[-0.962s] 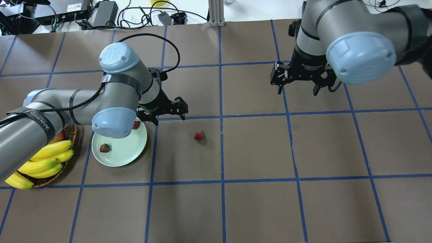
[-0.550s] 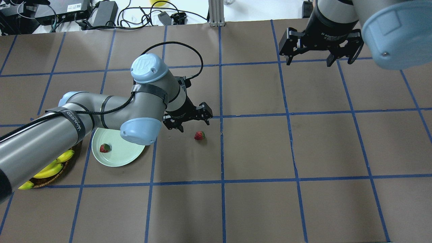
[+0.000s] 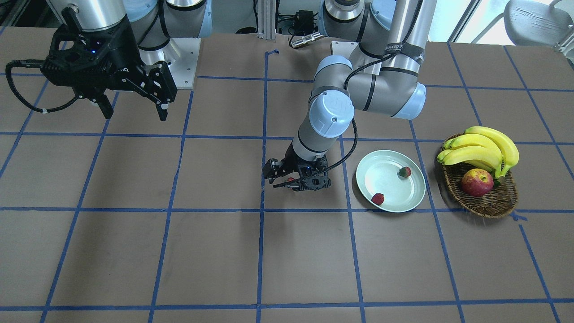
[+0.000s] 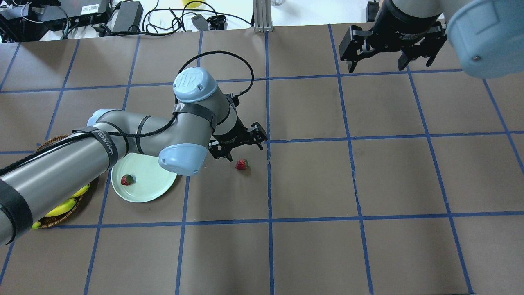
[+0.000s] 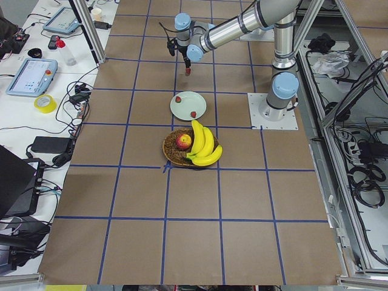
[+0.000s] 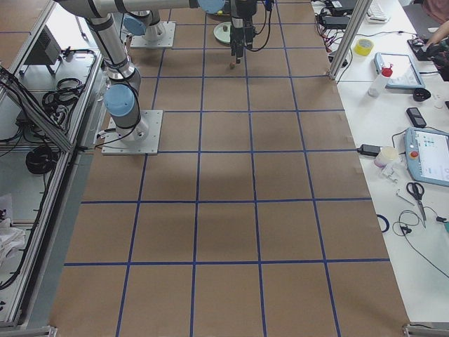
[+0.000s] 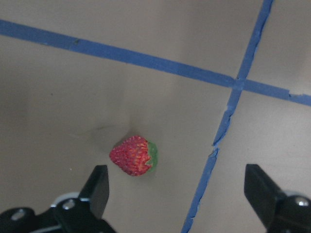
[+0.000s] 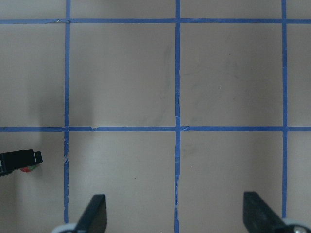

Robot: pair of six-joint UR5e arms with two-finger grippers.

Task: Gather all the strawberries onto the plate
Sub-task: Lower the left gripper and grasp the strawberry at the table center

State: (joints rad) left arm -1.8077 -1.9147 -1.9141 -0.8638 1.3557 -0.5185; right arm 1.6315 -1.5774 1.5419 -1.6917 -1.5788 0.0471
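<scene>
One strawberry [image 4: 242, 164] lies on the brown table near a blue tape crossing; it also shows in the left wrist view [image 7: 133, 156]. My left gripper [image 4: 244, 150] is open and empty, hovering just over it, with the berry nearer one finger [image 7: 99, 189]. The mint-green plate [image 3: 385, 179] holds two strawberries [image 3: 405, 171] [image 3: 378, 198]. In the overhead view the plate [image 4: 143, 192] shows one berry [image 4: 127, 179]; my left arm hides the other. My right gripper [image 4: 376, 67] is open and empty, high over the table's far side.
A brown wicker basket [image 3: 489, 197] with bananas [image 3: 484, 148] and a red-yellow apple [image 3: 476, 182] stands beside the plate, away from the loose berry. Cables and power bricks [image 4: 127, 16] lie beyond the table's far edge.
My left arm has swung right, from over the plate to over the loose strawberry. My right gripper has risen higher above the table. Both stayed open.
</scene>
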